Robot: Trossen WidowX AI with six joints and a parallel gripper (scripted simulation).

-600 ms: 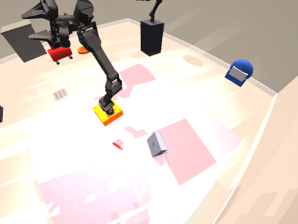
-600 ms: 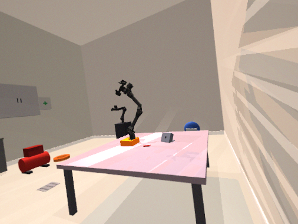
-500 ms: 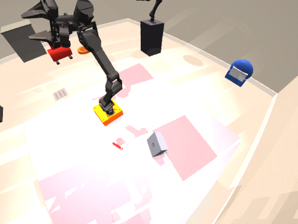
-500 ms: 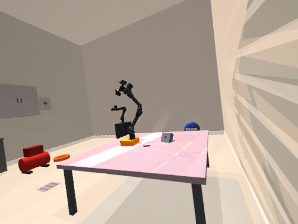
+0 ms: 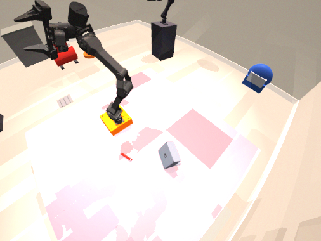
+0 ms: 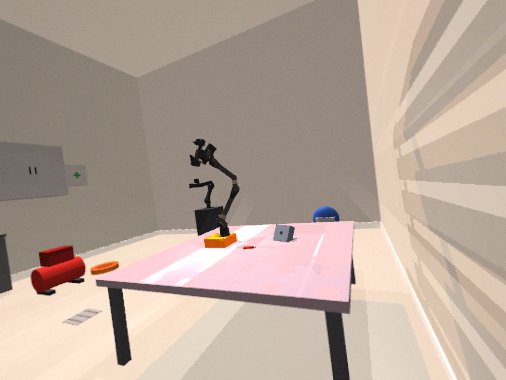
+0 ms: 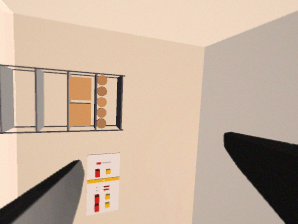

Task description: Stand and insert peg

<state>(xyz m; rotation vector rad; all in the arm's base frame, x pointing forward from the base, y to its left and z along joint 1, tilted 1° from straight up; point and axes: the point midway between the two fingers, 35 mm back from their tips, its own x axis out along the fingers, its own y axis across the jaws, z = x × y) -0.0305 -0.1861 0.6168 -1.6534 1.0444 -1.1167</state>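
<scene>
The red peg [image 5: 125,156] [image 6: 248,247] lies on its side on the table [image 5: 95,171] [image 6: 225,275], between the arm's base and the panel. Its white band shows near its lower right end in the top view. The grey sloped panel [image 5: 172,152] [image 6: 288,233] stands on the table with one dark hole [image 5: 165,155] [image 6: 281,232] in its face. My gripper [image 5: 20,34] [image 6: 193,152] [image 7: 154,152] is wide open and empty. It is raised high, far from the peg and the panel, and points away from them. The wrist view shows neither peg nor panel.
The arm stands on an orange base [image 5: 115,128] [image 6: 220,242] on the table, near the peg. Off the table are a second arm on a dark pedestal [image 5: 163,41] [image 6: 207,220], a red tank [image 5: 66,56] [image 6: 59,274] and a blue rounded object [image 5: 261,73] [image 6: 326,213]. The wrist view shows a wall shelf [image 7: 68,100].
</scene>
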